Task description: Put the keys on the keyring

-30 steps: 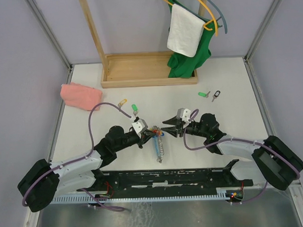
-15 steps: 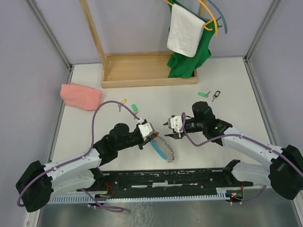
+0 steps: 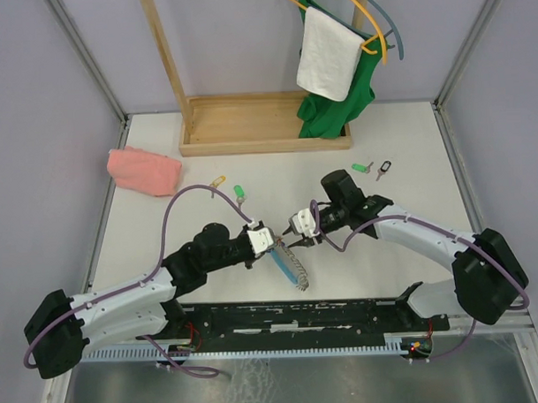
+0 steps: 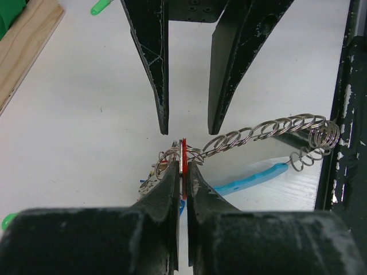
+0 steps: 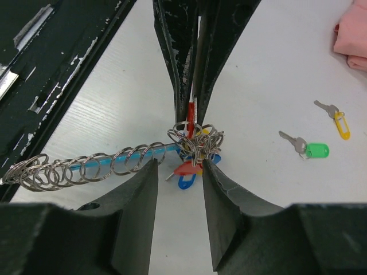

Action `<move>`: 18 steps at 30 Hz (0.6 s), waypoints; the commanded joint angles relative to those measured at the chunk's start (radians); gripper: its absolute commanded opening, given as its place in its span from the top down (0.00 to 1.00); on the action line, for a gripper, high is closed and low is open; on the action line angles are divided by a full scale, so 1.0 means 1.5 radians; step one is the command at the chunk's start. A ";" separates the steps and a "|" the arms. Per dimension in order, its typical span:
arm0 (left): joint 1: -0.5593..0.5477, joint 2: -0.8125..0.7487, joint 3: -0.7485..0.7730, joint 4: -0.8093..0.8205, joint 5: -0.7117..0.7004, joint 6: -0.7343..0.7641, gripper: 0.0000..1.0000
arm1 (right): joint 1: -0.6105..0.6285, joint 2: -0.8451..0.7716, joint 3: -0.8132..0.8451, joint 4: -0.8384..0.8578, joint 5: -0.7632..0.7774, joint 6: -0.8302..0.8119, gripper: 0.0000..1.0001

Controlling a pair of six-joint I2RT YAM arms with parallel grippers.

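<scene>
The keyring hangs from my left gripper above mid-table: a light-blue plastic piece (image 3: 284, 264), a chain of grey rings (image 4: 264, 130) and a knot of rings with red, blue and yellow tags (image 5: 195, 143). My left gripper (image 3: 268, 241) is shut on a red tag (image 4: 184, 162) held edge-on at the ring knot, with a strip of silver metal beside it (image 5: 192, 109). My right gripper (image 3: 296, 231) faces it, open. Its fingertips (image 5: 150, 172) straddle the ring knot without gripping it. Loose keys lie apart: a yellow-tagged key (image 3: 218, 180), a green-tagged key (image 3: 239, 192), another green-tagged key (image 3: 361, 167).
A pink cloth (image 3: 144, 169) lies at the far left. A wooden rack base (image 3: 264, 122) stands at the back, with a white towel (image 3: 327, 53) and green cloth on hangers above. A dark-tagged key (image 3: 385, 169) lies at the back right. The black rail (image 3: 299, 315) runs along the near edge.
My left gripper has stayed nearly in place with the keyring, whose chain swung from straight to slanted. My right gripper has moved nearer to close in around the ring knot.
</scene>
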 commanded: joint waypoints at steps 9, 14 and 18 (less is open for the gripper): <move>-0.011 -0.034 0.006 0.044 -0.002 0.047 0.97 | -0.001 0.047 0.063 -0.009 -0.109 -0.038 0.57; -0.011 -0.032 0.004 0.048 -0.007 0.049 0.97 | 0.001 0.055 0.070 -0.019 -0.133 -0.040 0.59; -0.011 -0.028 0.005 0.048 -0.008 0.049 0.97 | 0.003 0.067 0.078 -0.040 -0.136 -0.049 0.67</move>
